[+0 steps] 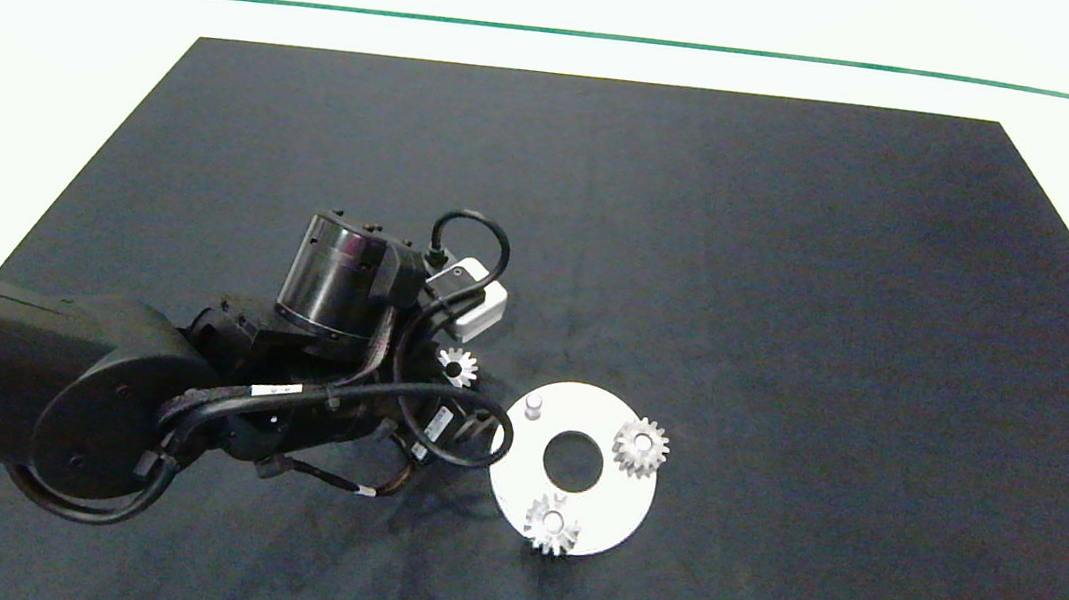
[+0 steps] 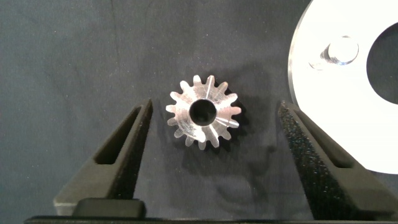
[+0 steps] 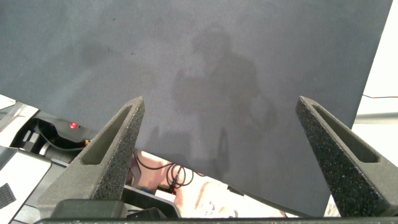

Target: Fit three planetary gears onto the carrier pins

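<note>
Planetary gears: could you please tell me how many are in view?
3: one on the disc's right pin, one on its near pin, one loose on the mat, between the open left gripper's fingers.

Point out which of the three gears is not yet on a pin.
The loose gear on the black mat between the left gripper open jaws; the other two gears sit on the white disc.

Left gripper (image 2: 208, 155) spread wide, clear gaps on both sides of the loose gear (image 2: 203, 112); the white disc (image 2: 311, 81) crowds one finger. One carrier pin (image 1: 534, 405) stands bare.
</note>
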